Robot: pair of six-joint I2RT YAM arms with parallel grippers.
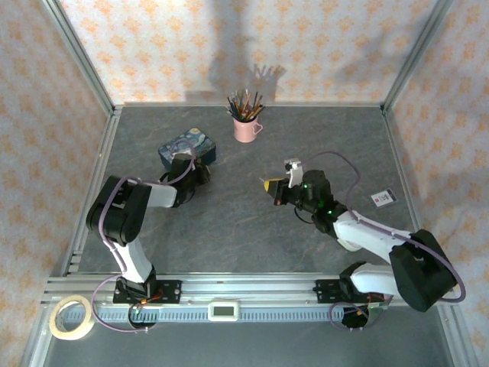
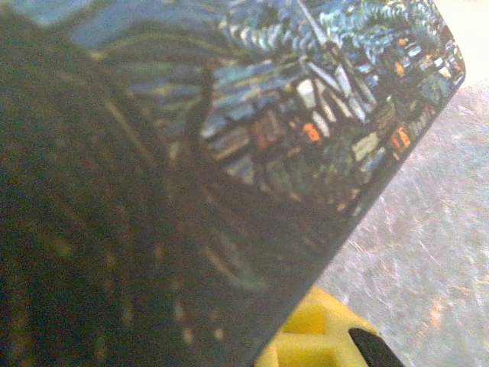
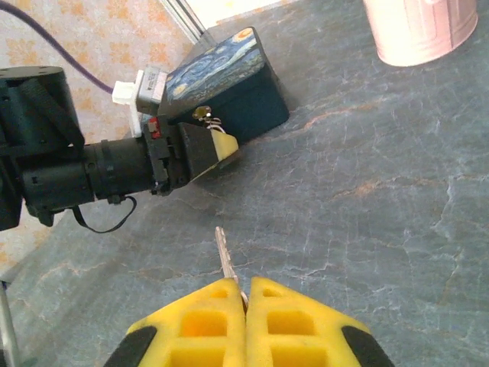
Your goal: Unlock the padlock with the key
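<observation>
Black-and-white arms [image 1: 359, 233], yellow-padded pincers [image 3: 246, 286]

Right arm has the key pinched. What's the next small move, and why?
Probably ease the right gripper forward, aiming the key at the padlock near the left gripper, by the blue tin. The key is pinched blade-forward, but open table separates them.

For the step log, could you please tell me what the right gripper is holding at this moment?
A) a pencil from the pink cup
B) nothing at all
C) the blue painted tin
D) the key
D: in the right wrist view the right gripper has its jaws pressed together on the key, whose thin silver blade sticks out ahead of them over the table.
</observation>
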